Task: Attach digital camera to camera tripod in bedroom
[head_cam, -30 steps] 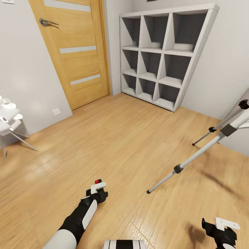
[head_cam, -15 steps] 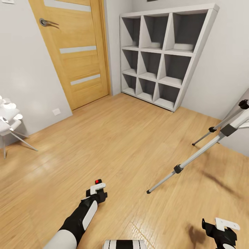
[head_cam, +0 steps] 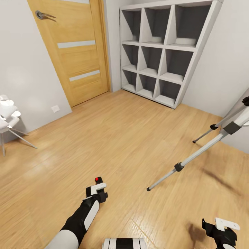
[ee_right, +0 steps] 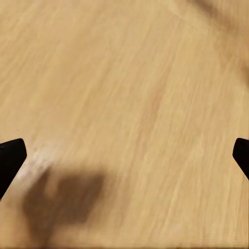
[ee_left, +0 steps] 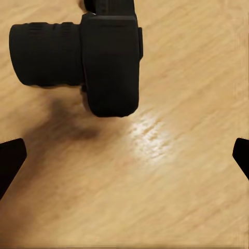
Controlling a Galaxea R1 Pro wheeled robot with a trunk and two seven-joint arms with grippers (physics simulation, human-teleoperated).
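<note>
The digital camera (head_cam: pixel 98 180), small and black with a red mark on top, sits just past the tip of my left gripper (head_cam: pixel 97 187) low over the wood floor. In the left wrist view the camera (ee_left: pixel 93 57) is seen from above, lens to one side, its shadow on the floor close beneath it. The left gripper (ee_left: pixel 124 155) is open, its fingertips far apart and the camera not between them. The camera tripod (head_cam: pixel 197 152) leans in from the right edge with silver legs and black joints; its head is out of view. My right gripper (head_cam: pixel 223 226) is open over bare floor.
An oak door (head_cam: pixel 72 52) and a white nine-cube shelf (head_cam: pixel 162 52) stand at the back against light grey walls. A white chair (head_cam: pixel 8 119) is at the left edge. Open wood floor (head_cam: pixel 114 138) lies between me and the tripod.
The head camera has tilted a little downward, so the door and shelf sit higher in the picture. Both arms, the camera and the tripod have kept their places.
</note>
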